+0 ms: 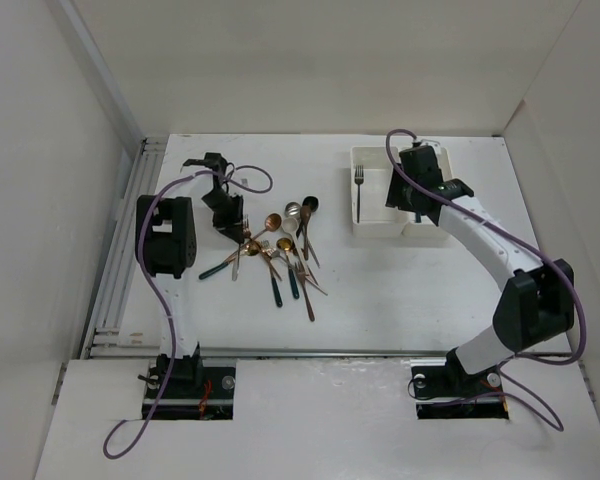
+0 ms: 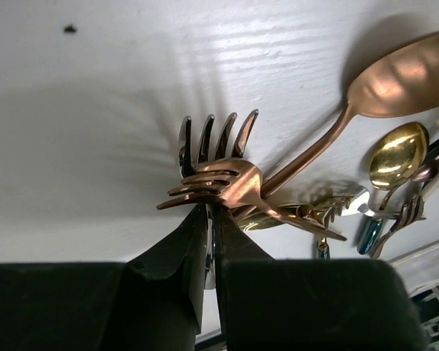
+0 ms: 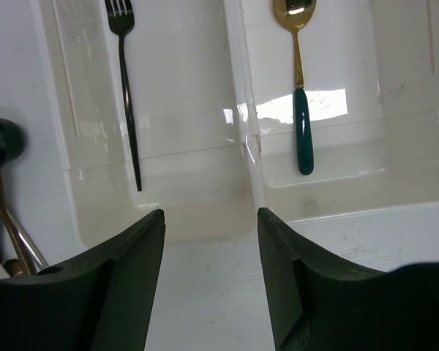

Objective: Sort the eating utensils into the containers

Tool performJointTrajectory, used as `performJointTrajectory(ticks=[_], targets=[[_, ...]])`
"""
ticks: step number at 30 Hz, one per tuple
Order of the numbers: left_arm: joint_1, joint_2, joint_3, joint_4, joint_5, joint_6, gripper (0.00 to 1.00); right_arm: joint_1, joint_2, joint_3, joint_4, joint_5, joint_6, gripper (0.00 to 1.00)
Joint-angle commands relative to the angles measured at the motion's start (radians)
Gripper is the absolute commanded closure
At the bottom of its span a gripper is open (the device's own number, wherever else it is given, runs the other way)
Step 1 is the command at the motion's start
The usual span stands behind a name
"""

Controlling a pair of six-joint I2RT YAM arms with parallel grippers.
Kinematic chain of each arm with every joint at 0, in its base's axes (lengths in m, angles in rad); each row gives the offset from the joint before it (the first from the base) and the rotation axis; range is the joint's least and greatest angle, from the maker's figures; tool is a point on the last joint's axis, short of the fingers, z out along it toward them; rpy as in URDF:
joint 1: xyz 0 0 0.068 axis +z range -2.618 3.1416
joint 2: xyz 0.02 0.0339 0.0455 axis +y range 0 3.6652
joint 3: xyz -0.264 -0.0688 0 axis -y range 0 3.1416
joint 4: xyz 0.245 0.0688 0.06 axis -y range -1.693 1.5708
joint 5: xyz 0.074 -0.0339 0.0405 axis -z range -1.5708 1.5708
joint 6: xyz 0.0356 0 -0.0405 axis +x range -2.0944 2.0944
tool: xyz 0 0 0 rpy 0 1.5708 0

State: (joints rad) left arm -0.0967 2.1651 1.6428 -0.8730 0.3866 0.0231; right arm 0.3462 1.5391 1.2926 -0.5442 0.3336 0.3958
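- Roughly a dozen eating utensils (image 1: 280, 245) lie in a loose heap on the bench (image 1: 400, 300), well to the left of the containers (image 1: 365, 228). Forks and spoons cross one another.
- Two more lie inside the containers, both lengthwise: a black fork (image 3: 124, 88) in the left compartment and a gold spoon (image 3: 298, 73) with a teal handle in the right compartment.
- At the side of the heap farthest from the containers, a dark shiny fork (image 2: 208, 139) points its tines away from the wrist camera. A copper fork (image 2: 223, 183) lies across its neck.
- A copper spoon (image 2: 399, 73) has its handle running into that same tangle.
- The left hand (image 2: 208, 219) has its fingers pressed together on the dark shiny fork's handle, just behind the tines.
- The right hand (image 3: 211, 216) hovers over the near rim of the containers, in line with the wall between the two compartments. Its fingers are spread and hold nothing.
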Motion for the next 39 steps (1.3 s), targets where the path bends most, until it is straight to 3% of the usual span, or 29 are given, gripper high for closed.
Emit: performJointTrajectory(ticks=[1, 3, 11, 14, 19, 22, 24, 25, 28, 30, 37, 39], targets=[[-0.012, -0.04, 0.04, 0.045, 0.015, 0.057, 1.0, -0.006, -0.049, 0.001, 0.018, -0.002, -0.006, 0.41], [-0.012, -0.071, 0.06, 0.026, 0.005, 0.069, 1.0, -0.006, -0.059, 0.01, 0.018, -0.011, -0.006, 0.41], [-0.023, -0.184, 0.095, 0.087, -0.276, 0.127, 1.0, 0.028, -0.068, 0.028, 0.036, -0.021, -0.029, 0.41], [-0.032, -0.217, 0.123, 0.118, -0.287, 0.136, 1.0, 0.039, -0.068, 0.05, 0.036, -0.021, -0.038, 0.41], [-0.032, -0.235, 0.254, 0.104, -0.207, 0.12, 1.0, 0.121, -0.068, 0.097, 0.046, -0.044, -0.077, 0.41], [-0.032, -0.275, 0.33, 0.14, -0.085, 0.043, 1.0, 0.244, -0.045, 0.138, 0.072, -0.059, -0.135, 0.3], [-0.032, -0.31, 0.33, 0.187, 0.003, 0.0, 1.0, 0.29, -0.036, 0.18, 0.143, -0.146, -0.158, 0.23], [-0.032, -0.345, 0.33, 0.244, 0.076, -0.024, 1.0, 0.304, -0.036, 0.18, 0.186, -0.285, -0.158, 0.17], [-0.07, -0.382, 0.312, 0.314, 0.165, -0.113, 1.0, 0.323, -0.036, 0.18, 0.406, -0.483, -0.097, 0.08], [-0.1, -0.396, 0.299, 0.333, 0.241, -0.166, 1.0, 0.335, 0.004, 0.214, 0.472, -0.574, -0.066, 0.08], [-0.133, -0.444, 0.239, 0.393, 0.366, -0.225, 1.0, 0.356, 0.156, 0.332, 0.472, -0.599, -0.046, 0.08], [-0.133, -0.456, 0.213, 0.407, 0.388, -0.235, 1.0, 0.356, 0.194, 0.341, 0.472, -0.587, -0.046, 0.13]])
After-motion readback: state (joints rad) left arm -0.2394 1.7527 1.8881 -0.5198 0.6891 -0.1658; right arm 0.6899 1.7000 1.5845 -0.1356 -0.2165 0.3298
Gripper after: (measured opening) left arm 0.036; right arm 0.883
